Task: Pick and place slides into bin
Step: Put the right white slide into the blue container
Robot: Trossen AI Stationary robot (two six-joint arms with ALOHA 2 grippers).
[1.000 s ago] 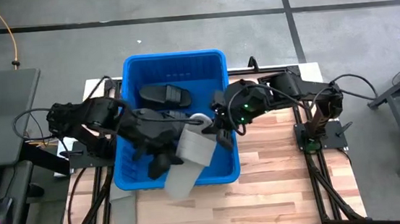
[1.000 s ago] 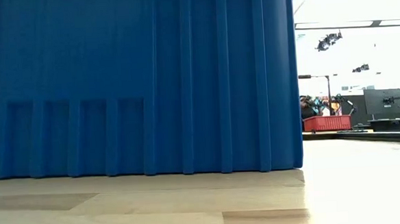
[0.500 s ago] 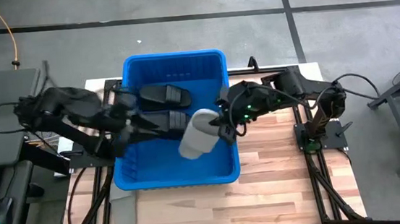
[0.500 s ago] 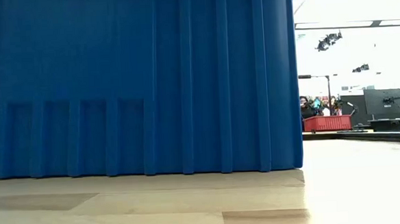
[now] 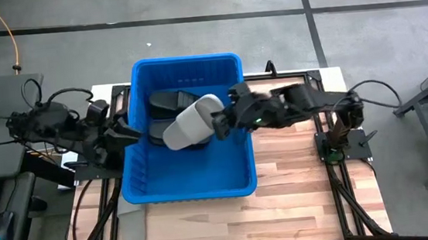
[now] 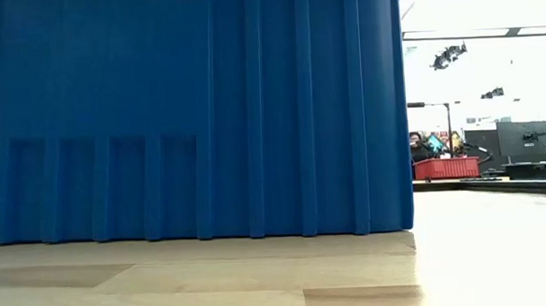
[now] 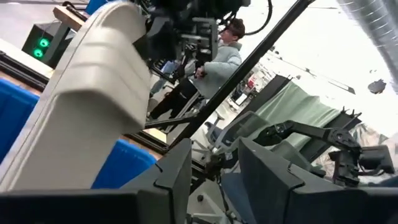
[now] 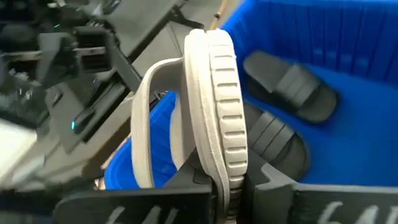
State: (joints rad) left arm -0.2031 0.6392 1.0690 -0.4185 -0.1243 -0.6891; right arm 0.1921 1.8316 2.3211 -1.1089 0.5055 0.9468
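Note:
A light grey slide [image 5: 189, 122] hangs over the middle of the blue bin [image 5: 189, 187], shut in my right gripper [image 5: 216, 125]. In the right wrist view the slide [image 8: 214, 106] shows edge-on, with its strap [image 8: 144, 124] to one side. Two black slides [image 5: 175, 101] [image 8: 291, 87] lie on the bin's floor at its far end. My left gripper [image 5: 128, 133] is open and empty at the bin's left rim. Its wrist view shows the grey slide [image 7: 93, 106] ahead of its fingers. The low view shows the bin's wall [image 6: 187, 111], the table top and the room beyond. My right gripper pinches one end of the grey slide's sole [image 8: 225, 167] between its two fingers, one on the footbed side and one on the tread side. The fingers come about level from the table's right. The slide sticks out toward the table's left, clear above the bin.
A second light grey slide [image 5: 132, 226] lies on the wooden table at the near left, outside the bin. The table's near right part is bare wood [image 5: 298, 198]. A person [image 7: 221, 56] shows in the room beyond the table.
My left arm has drawn back from the grey slide toward the table's left edge. My right gripper has carried the slide from over the bin's near right rim toward the far edge and left. It now hangs over the bin's middle.

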